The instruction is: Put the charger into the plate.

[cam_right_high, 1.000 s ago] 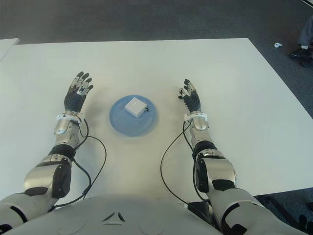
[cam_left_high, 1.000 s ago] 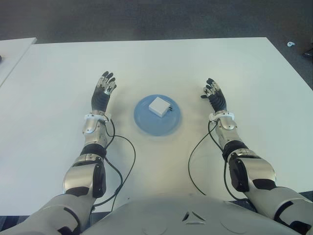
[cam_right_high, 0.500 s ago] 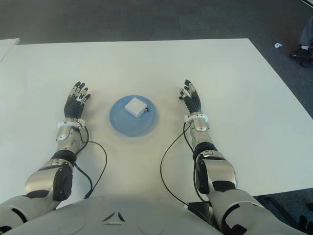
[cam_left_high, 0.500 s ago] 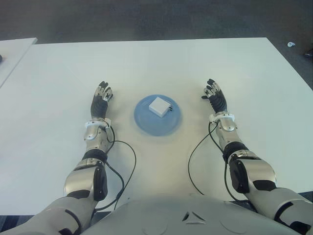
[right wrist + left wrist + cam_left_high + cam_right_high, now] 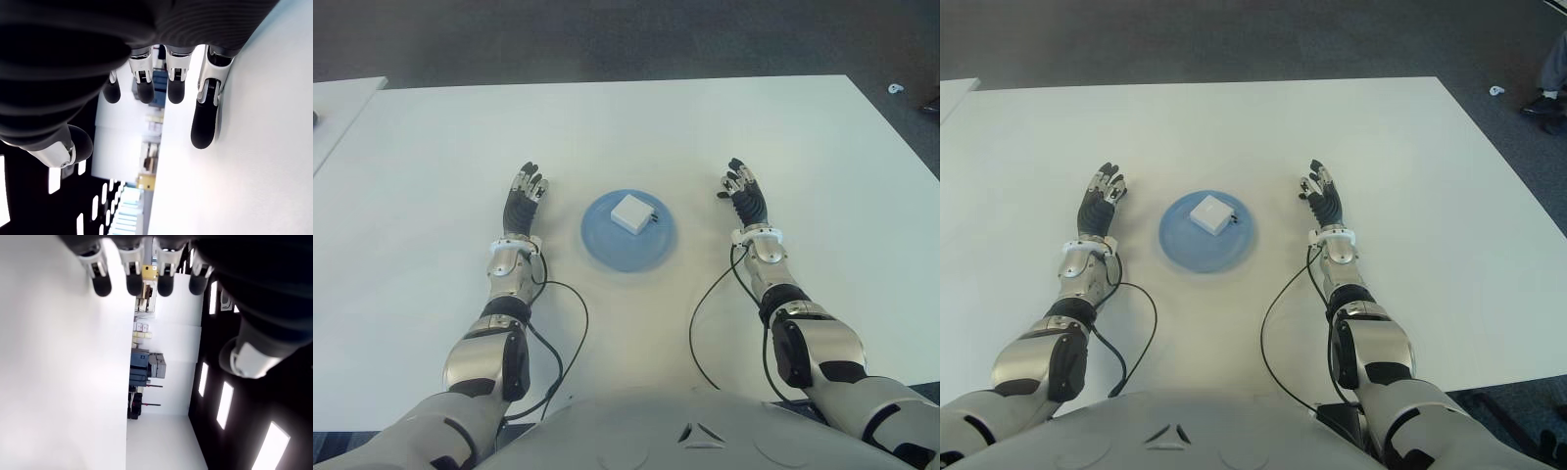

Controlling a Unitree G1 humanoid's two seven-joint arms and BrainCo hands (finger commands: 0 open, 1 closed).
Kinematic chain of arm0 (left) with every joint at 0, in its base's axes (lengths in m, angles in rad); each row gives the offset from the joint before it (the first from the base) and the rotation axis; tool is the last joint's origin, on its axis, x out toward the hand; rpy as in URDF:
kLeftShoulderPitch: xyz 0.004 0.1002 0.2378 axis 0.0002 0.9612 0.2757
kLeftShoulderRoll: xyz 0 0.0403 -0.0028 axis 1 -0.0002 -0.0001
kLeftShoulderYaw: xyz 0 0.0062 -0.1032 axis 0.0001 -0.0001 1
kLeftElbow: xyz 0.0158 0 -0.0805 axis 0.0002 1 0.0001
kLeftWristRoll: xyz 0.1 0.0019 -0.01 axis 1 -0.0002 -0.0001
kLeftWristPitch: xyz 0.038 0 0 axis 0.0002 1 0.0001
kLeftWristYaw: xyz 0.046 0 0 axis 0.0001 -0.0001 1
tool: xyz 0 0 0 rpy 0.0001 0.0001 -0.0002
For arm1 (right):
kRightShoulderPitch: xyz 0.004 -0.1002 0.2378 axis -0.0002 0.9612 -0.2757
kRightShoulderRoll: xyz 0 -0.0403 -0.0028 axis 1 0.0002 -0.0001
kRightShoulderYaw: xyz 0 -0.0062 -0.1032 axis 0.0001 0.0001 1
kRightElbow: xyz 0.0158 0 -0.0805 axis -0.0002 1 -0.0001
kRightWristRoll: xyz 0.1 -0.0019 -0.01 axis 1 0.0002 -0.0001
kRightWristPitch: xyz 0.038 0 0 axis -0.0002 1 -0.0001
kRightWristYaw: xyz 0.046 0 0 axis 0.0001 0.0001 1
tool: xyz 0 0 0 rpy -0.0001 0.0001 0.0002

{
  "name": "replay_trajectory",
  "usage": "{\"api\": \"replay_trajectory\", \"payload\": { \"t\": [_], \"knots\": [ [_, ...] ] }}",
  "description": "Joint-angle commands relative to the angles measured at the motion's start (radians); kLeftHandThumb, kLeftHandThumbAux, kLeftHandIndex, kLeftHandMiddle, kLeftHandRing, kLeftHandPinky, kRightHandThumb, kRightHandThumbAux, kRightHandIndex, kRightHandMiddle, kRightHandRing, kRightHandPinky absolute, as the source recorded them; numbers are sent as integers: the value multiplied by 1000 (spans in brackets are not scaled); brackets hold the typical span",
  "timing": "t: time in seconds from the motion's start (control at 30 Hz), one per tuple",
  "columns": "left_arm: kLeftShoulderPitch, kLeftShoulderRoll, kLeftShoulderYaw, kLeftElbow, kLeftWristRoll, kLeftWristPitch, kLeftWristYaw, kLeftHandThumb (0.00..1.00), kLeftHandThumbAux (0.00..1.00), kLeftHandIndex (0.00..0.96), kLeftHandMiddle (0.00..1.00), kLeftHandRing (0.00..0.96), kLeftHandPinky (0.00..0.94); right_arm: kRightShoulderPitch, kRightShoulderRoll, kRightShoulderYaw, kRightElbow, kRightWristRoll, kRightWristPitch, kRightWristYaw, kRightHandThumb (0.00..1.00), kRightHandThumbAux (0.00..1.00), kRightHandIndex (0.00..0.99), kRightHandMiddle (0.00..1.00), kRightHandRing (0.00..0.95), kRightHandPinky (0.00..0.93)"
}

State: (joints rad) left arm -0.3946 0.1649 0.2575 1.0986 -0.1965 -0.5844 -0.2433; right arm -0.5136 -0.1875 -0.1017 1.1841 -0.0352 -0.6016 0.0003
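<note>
A white square charger (image 5: 632, 212) lies in the blue plate (image 5: 628, 243) at the middle of the white table (image 5: 626, 127). My left hand (image 5: 523, 191) shows to the left of the plate, fingers stretched out and holding nothing. My right hand (image 5: 740, 190) shows to the right of the plate, also spread and holding nothing. In the left wrist view the fingertips (image 5: 129, 284) are straight beside the table top. The right wrist view shows relaxed fingers (image 5: 203, 117) close to the table surface.
Black cables (image 5: 563, 333) run from both forearms back toward my body. A second white table (image 5: 337, 108) stands at the far left. Dark floor lies beyond the far edge, with a small white object (image 5: 896, 88) at the right.
My left hand drew back toward me and then shifted slightly closer to the plate. The right hand, the charger and the plate stayed in place.
</note>
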Motion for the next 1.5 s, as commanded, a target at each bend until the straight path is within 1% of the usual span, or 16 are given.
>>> {"api": "replay_trajectory", "payload": {
  "t": [0.03, 0.27, 0.37, 0.5, 0.67, 0.77, 0.97, 1.13, 1.33, 1.5],
  "knots": [
    [21, -3, -24, 23, 35, 93, 34, 40, 591, 0, 11, 0, 3, 57, 19, 6, 37, -8, 55, -4, 0, 464, 0, 76, 67, 57],
    [18, 16, -63, -10, 85, 172, 74, 35, 553, 0, 1, 0, 0, 52, 23, 9, 35, -8, 64, -13, 0, 461, 0, 72, 62, 51],
    [20, 25, -78, -25, 100, 202, 75, 41, 536, 0, 0, 0, 0, 50, 25, 10, 35, -9, 67, -16, 0, 461, 0, 70, 61, 52],
    [18, 46, -112, -47, 129, 261, 61, 53, 517, 0, 0, 0, 0, 48, 29, 11, 35, -7, 72, -18, 0, 462, 0, 70, 62, 53],
    [12, 62, -134, -63, 146, 289, 59, 75, 502, 0, 0, 0, 0, 45, 32, 10, 32, -5, 76, -16, 0, 463, 0, 71, 62, 54],
    [8, 64, -146, -64, 153, 285, 68, 86, 495, 0, 0, 0, 0, 46, 32, 9, 30, -3, 77, -12, 0, 464, 0, 72, 64, 57],
    [1, 59, -157, -53, 170, 252, 81, 101, 482, 0, 0, 0, 0, 51, 30, 6, 14, 3, 85, -4, 0, 480, 0, 79, 72, 66],
    [-1, 44, -158, -48, 166, 228, 86, 111, 499, 0, 0, 0, 0, 61, 23, 1, -2, 11, 92, 8, 0, 506, 0, 76, 70, 61],
    [8, 28, -162, -51, 166, 178, 97, 111, 522, 0, 0, 0, 0, 78, 19, -5, -27, 19, 105, 17, 0, 532, 0, 66, 59, 54],
    [10, 17, -164, -55, 165, 163, 107, 109, 529, 0, 0, 0, 0, 94, 17, -12, -46, 27, 110, 19, 0, 533, 0, 59, 52, 53]
  ]
}}
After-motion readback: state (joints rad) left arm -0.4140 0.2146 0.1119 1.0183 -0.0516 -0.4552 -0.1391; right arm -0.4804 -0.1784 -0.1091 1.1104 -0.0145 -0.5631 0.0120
